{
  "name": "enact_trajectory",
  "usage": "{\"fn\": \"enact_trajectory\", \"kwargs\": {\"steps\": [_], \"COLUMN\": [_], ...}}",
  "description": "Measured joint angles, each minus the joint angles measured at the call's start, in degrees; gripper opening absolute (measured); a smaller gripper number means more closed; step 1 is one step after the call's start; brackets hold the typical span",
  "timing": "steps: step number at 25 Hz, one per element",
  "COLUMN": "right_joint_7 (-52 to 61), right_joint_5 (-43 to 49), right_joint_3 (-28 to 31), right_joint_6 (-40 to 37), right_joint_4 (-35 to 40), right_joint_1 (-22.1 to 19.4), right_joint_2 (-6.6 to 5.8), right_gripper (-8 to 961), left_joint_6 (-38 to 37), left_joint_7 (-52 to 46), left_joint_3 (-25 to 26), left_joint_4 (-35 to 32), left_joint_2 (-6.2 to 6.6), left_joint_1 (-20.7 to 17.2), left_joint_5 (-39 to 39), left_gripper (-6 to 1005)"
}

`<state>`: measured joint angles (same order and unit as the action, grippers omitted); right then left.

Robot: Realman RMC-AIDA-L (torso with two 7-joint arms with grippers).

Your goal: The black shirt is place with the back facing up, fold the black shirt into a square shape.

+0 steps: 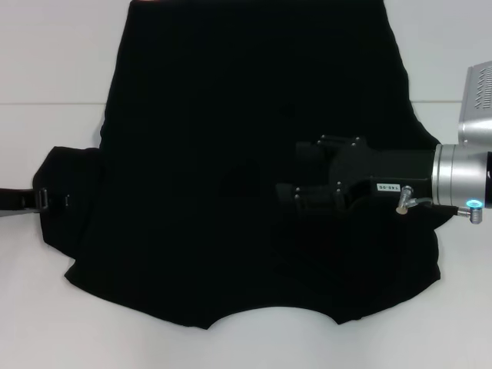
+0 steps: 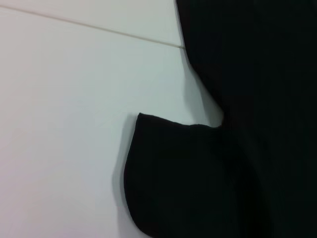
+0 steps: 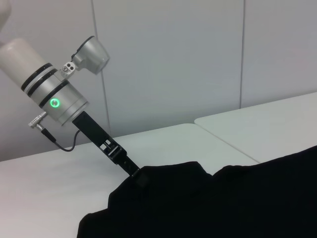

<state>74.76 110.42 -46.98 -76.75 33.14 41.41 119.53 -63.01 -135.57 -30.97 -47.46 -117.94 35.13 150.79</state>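
The black shirt [image 1: 231,154] lies spread flat on the white tabletop [image 1: 46,323], its curved neckline at the near edge and bare tabletop bordering both sides. The shirt's left sleeve [image 1: 69,196] juts past the body outline. The left pincer [image 1: 38,201] meets that sleeve's outer edge, starting to close on the fabric. The right pincer [image 1: 296,194] hovers over the shirt's right half; its opening cannot be told against the dark cloth.

The head camera looks steeply down on the counter [image 1: 46,323]; the left wrist camera hangs close over one sleeve [image 2: 183,178], which the low, sideways-facing right wrist camera shares.
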Motion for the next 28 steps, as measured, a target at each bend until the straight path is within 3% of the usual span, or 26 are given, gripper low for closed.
{"fn": "enact_trajectory", "kwargs": {"steps": [4,7,12,18,28], "right_joint_7": [-0.12,-0.18,-0.20,-0.32,-0.32], "right_joint_5": [-0.03,-0.03,-0.03,-0.12,-0.20], "right_joint_3": [0.06,0.12,0.14,0.22,0.98], "right_joint_6": [0.00,0.02,0.03,0.03,0.03], "right_joint_4": [0.00,0.00,0.06,0.17,0.17], "right_joint_1": [-0.02,-0.02,-0.13,-0.23,-0.06], "right_joint_2": [0.00,0.00,0.00,-0.04,0.09], "right_gripper": [898,898,897,897,898], "left_joint_6": [0.13,0.20,0.77,0.96,1.13], "left_joint_7": [0.01,0.03,0.01,-0.05,-0.03], "left_joint_3": [0.13,0.21,0.28,0.32,1.97], "left_joint_4": [0.00,-0.03,0.01,0.01,-1.10], "left_joint_2": [0.13,0.16,0.17,0.11,0.04], "left_joint_1": [0.06,0.06,0.04,-0.03,-1.03], "left_joint_5": [0.02,0.03,0.03,0.03,0.03], "left_gripper": [656,417,187,3,2]}}
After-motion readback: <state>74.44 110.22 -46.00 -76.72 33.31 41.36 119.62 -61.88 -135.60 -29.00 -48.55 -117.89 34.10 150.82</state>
